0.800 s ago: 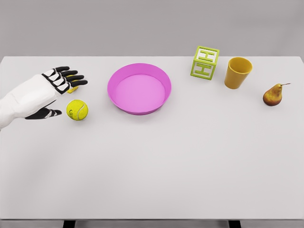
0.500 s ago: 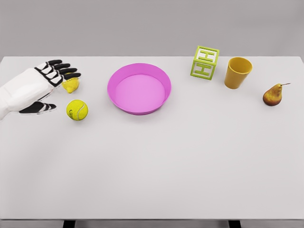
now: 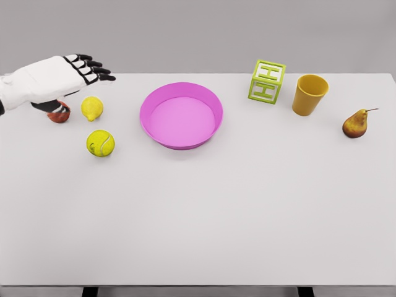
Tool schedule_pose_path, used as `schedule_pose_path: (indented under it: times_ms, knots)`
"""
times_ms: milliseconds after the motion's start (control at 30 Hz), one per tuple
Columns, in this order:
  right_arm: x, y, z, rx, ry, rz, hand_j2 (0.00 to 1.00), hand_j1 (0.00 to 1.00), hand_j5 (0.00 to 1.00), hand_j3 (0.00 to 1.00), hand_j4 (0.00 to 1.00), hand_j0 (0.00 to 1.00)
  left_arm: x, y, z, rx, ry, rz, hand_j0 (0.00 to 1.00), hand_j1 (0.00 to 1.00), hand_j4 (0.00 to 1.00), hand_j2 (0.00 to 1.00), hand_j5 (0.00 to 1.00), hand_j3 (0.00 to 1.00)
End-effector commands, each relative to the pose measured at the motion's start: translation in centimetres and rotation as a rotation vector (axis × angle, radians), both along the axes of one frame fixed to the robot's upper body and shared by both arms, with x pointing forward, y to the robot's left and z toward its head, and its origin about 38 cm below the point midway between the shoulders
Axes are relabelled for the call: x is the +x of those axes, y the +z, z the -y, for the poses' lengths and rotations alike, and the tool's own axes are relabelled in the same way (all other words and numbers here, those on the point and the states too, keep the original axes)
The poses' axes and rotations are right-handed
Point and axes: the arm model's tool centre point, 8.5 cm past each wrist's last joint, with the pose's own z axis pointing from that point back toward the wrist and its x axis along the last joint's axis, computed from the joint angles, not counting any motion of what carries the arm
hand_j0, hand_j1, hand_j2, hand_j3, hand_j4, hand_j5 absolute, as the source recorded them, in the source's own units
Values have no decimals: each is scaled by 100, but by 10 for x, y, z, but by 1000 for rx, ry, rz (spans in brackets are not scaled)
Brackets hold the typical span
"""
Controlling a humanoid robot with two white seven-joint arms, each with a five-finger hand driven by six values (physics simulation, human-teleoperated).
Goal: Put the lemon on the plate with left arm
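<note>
Though faint, block (image 3: 266,81) lettering (H).

a white table (image 3: 198,216) carries everything. along its far side from left to right lie a red fruit (image 3: 60,114), a lemon (image 3: 91,107), a pink plate (image 3: 181,116), a green letter block (image 3: 266,81), a yellow cup (image 3: 309,94) and a pear (image 3: 356,124). a tennis ball (image 3: 100,143) sits just in front of the lemon.

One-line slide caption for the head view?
Open left hand hovers above the lemon; pink plate sits empty to its right.
</note>
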Motion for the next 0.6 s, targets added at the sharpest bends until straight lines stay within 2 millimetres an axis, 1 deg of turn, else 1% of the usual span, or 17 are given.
schedule_pose_path:
  times_ms: [0,67,100,200,233,333,400,533,567]
  knots:
    - [0,0,0,0,-1,-1,100,100,100,100,100,100,12,-41,8,-30,12,-116,100,100,100,100,100,100]
    - [0,0,0,0,1,1,100,100,100,100,100,100,28,-38,5,-65,43,-126,100,100,100,100,100,100]
    - [0,0,0,0,1,1,100,100,100,100,100,100,39,-41,6,-91,58,-143,100,100,100,100,100,100]
    - [0,0,0,1,0,-1,100,100,100,100,100,100,58,-50,2,-93,97,-198,100,100,100,100,100,100]
    - [0,0,0,1,0,-1,100,100,100,100,100,100,63,-56,5,-104,106,-220,100,100,100,100,100,100]
    - [0,0,0,1,0,-1,100,100,100,100,100,100,70,-65,4,-108,124,-250,100,100,100,100,100,100]
    - [0,0,0,0,-1,-1,100,100,100,100,100,100,71,-66,3,-108,128,-255,100,100,100,100,100,100]
    - [0,0,0,0,-1,-1,100,100,100,100,100,100,75,-78,-3,-93,157,-295,100,100,100,100,100,100]
    - [0,0,0,1,0,-1,100,100,100,100,100,100,76,-78,-4,-94,160,-297,100,100,100,100,100,100]
